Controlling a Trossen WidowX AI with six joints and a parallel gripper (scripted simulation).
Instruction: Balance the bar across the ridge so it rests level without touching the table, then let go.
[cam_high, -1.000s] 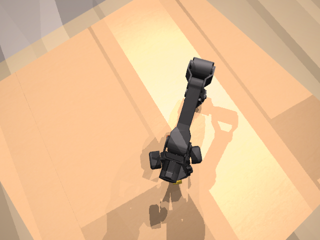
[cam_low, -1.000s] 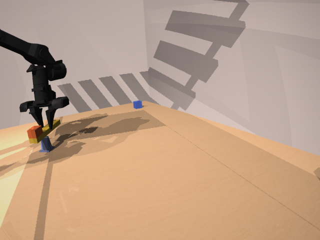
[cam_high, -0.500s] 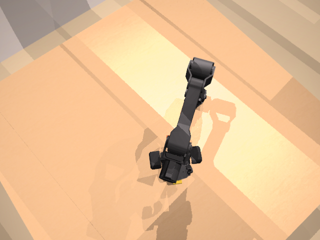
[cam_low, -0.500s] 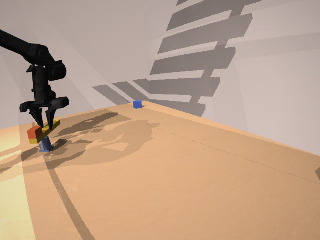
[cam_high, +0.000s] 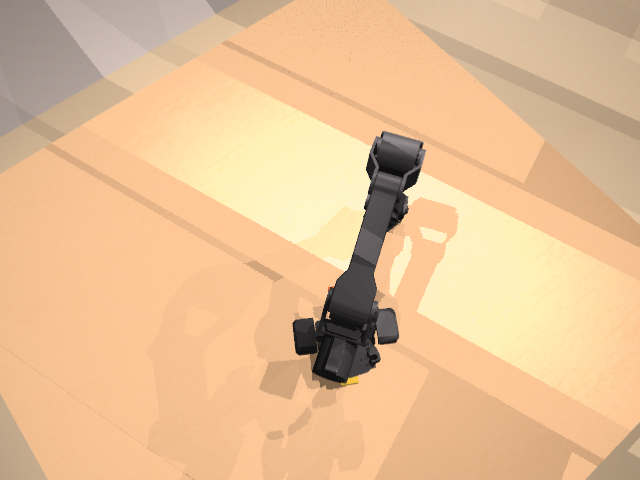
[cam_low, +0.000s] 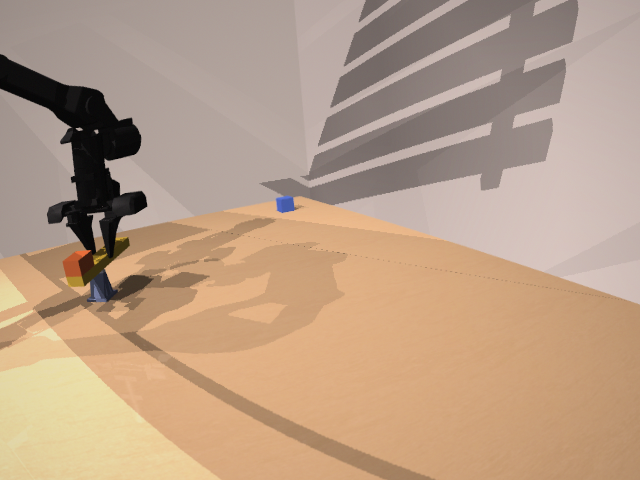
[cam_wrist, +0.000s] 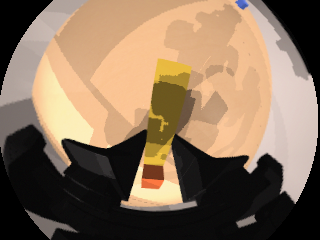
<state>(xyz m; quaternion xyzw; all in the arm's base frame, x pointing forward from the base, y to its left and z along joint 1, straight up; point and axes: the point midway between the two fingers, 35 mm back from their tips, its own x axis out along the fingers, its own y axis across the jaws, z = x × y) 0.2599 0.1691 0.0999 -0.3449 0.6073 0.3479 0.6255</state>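
Note:
A yellow bar (cam_high: 349, 381) (cam_low: 123, 244) (cam_wrist: 173, 76) carries an orange block (cam_low: 77, 264) (cam_wrist: 152, 184) on one end. My gripper (cam_low: 102, 254) (cam_wrist: 159, 134) is shut on the bar, with one finger on each side, between the block and the far end. A blue-grey ridge (cam_low: 101, 290) stands on the table directly under the bar in the exterior view. The bar is above the table and its underside meets the ridge's top in that view; whether they touch I cannot tell. The arm hides most of the bar in the top view, and the ridge is hidden there.
A small blue cube (cam_low: 284, 204) (cam_wrist: 242, 4) sits on the table (cam_low: 361, 361) near its far corner, well away from the ridge. The arm reaches over the table from above the ridge in the top view. Shadows of the arm fall around the ridge.

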